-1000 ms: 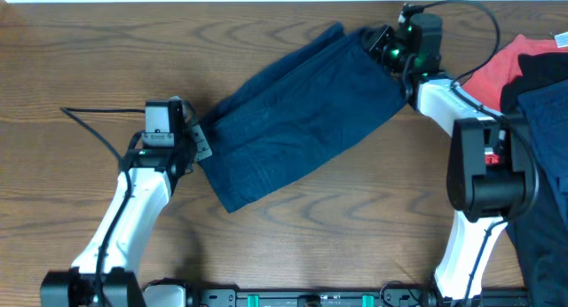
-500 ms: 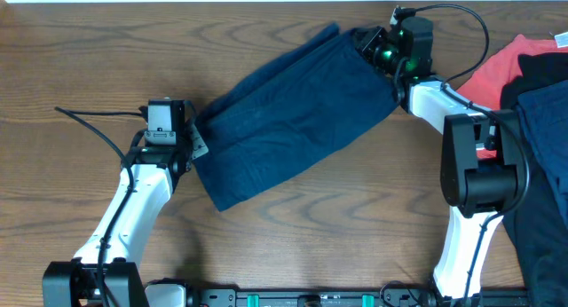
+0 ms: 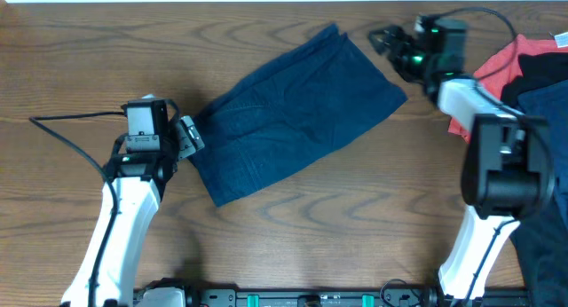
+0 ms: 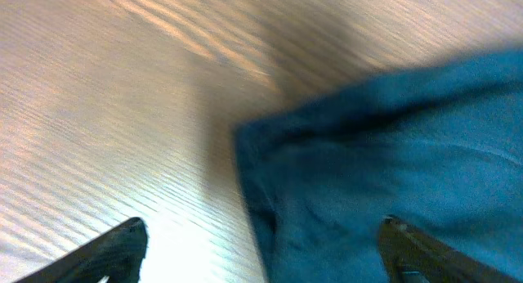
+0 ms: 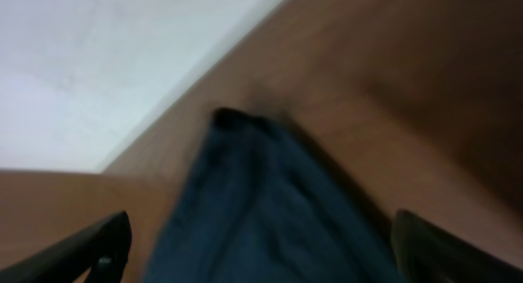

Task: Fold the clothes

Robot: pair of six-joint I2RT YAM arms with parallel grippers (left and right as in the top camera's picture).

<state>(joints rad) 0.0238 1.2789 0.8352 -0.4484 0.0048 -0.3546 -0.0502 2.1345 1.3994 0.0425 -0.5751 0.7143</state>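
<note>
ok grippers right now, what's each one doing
Left gripper: open, holding nothing, at a corner of the shorts.
Right gripper: open, holding nothing, beside the far end of the shorts.

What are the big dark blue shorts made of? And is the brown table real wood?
The dark navy-blue shorts look like soft, matte cloth, maybe cotton: limp, gently wrinkled, no shine. The brown table looks like smooth wood, with wavy grain lines; it may be solid or a printed laminate.
</note>
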